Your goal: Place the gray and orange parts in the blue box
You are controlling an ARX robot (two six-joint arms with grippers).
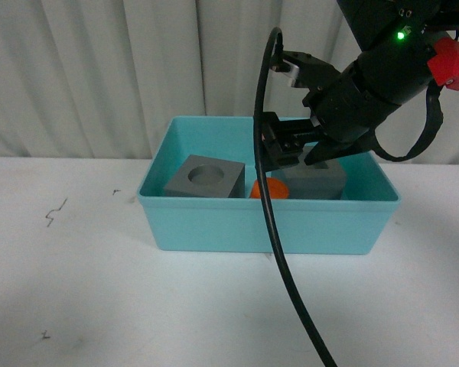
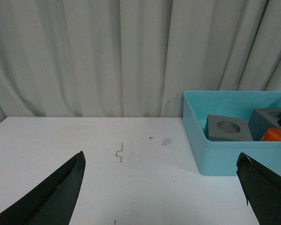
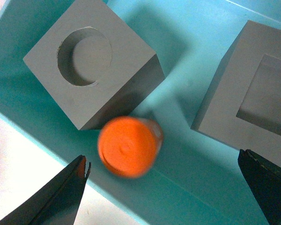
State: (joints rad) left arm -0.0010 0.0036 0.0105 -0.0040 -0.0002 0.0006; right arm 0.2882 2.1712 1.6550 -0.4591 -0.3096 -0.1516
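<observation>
The blue box [image 1: 214, 225] stands on the white table and holds all three parts. A gray cube with a round recess [image 1: 205, 177] [image 3: 91, 61] lies at its left. A gray cube with a square recess [image 1: 315, 180] [image 3: 260, 89] lies at its right. Between them rests the orange cylinder [image 1: 271, 189] [image 3: 129, 146], slightly blurred. My right gripper [image 1: 297, 153] [image 3: 164, 187] hovers open over the box, above the cylinder, holding nothing. My left gripper [image 2: 161, 187] is open over bare table, left of the blue box [image 2: 215, 161].
A pale pleated curtain [image 1: 99, 69] hangs behind the table. Small dark marks [image 1: 56, 212] dot the white tabletop left of the box. A black cable [image 1: 279, 252] from the right arm hangs across the box's front.
</observation>
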